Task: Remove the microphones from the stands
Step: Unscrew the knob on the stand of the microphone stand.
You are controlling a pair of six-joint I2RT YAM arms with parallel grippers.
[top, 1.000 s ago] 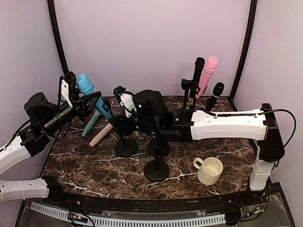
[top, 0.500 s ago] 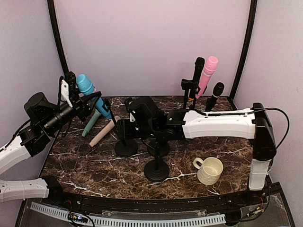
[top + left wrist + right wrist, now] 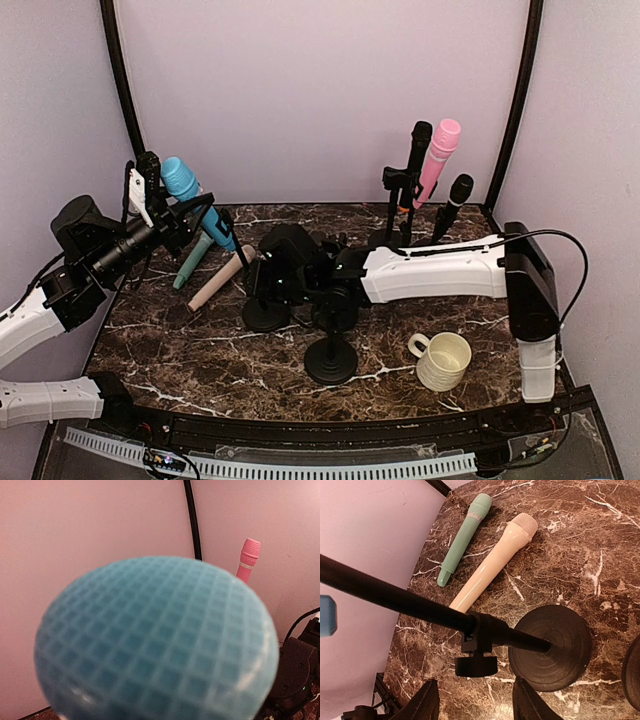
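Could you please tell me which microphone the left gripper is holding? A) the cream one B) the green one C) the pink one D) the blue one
D: the blue mic is raised in the left gripper, while the pink mic stands at the back and the green mic and cream mic lie on the table.

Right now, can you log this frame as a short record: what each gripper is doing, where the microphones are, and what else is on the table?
left gripper: shut on blue microphone, held up at the left
right gripper: open, low beside the stand pole, not clamping it
lying on table: green microphone and cream microphone, side by side
at the back: pink microphone and black microphone, upright
front right: cup
task status: blue microphone still on its stand, in hand
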